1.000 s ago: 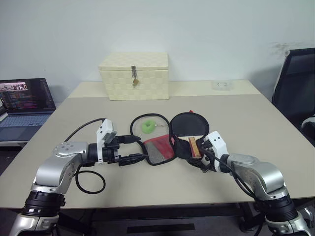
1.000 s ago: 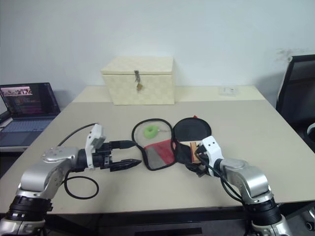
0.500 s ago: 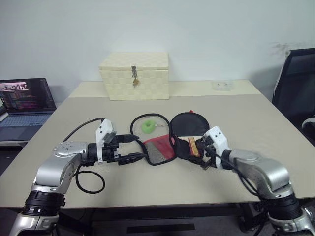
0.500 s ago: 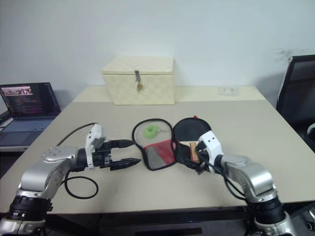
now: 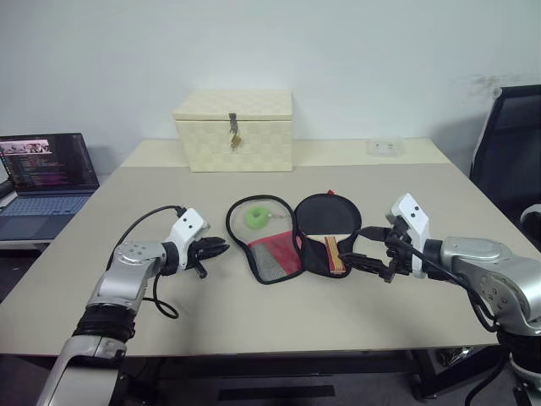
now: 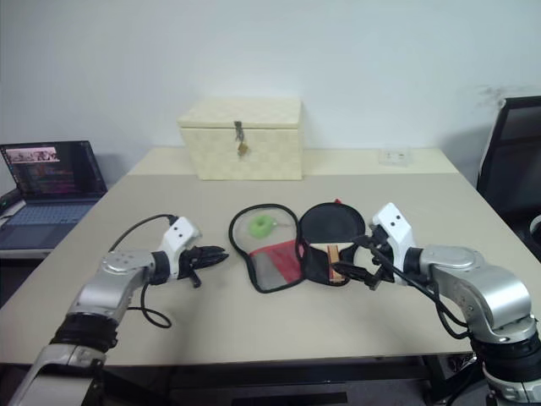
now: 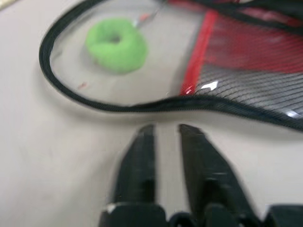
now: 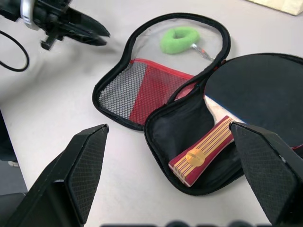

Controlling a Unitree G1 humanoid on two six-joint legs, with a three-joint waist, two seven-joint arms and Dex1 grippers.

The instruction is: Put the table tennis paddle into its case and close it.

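Since the table tennis paddle (image 8: 246,118) already lies in the open case (image 8: 156,101), the empty slightly open left gripper (image 5: 215,248) should flip the lid cleanly while the wide-open right gripper (image 5: 362,247) steadies it.

Cream latched box (image 5: 234,131) at table (image 5: 439,211) rear; laptop (image 5: 44,173) left.

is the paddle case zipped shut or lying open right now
Open. The case lies spread flat in two halves on the table, the table tennis paddle resting in one half, zip undone.
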